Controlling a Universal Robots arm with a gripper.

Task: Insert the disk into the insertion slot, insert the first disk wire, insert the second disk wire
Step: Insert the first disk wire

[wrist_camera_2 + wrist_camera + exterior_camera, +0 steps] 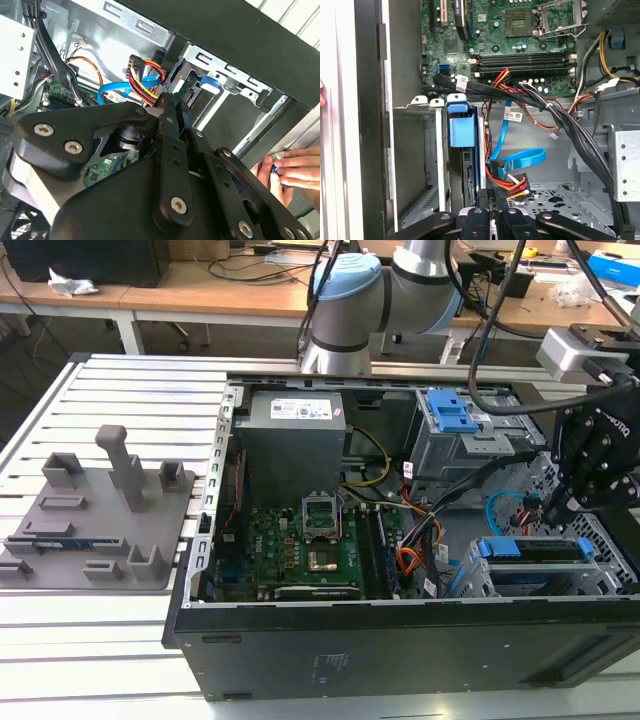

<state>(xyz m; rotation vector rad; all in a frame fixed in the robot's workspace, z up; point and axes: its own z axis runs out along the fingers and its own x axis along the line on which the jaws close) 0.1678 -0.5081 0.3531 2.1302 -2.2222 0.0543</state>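
Disk (535,550): seated in the insertion slot, blue carrier framing it; in the first wrist view the carrier's blue tab (463,132) stands at the mouth of the bay.
Insertion slot (478,585): low grey perforated cage inside the open case, toward the exterior view's right, against the near black wall.
Jaws: narrow, pinched on the black plug at the end of the red-and-yellow wire bundle (510,181); one of the fingertips (484,197) sits just beside the disk's back edge.
Red-and-yellow wire bundle in the second wrist view (145,75): fans out just beyond the fingertips, close to the cage.
Blue wire (525,159): flat ribbon looping loose over the case floor, near the bundle but not held; also visible in the second wrist view (114,91).
Arm (350,300): rises from behind the case and reaches over it, black wrist head down over the bay.
Taller cage (440,450): grey, blue plastic tab on top, behind the insertion slot.
Motherboard (300,550): green, flat in the middle of the case.
Case (400,640): black tower on its side, lid off, resting on the bench (100,390).
Grey fixture tray (90,530): on the bench at the exterior view's left, well apart from the case.
Person's hand (295,170): at the case's outer rim, fingers pinched together.
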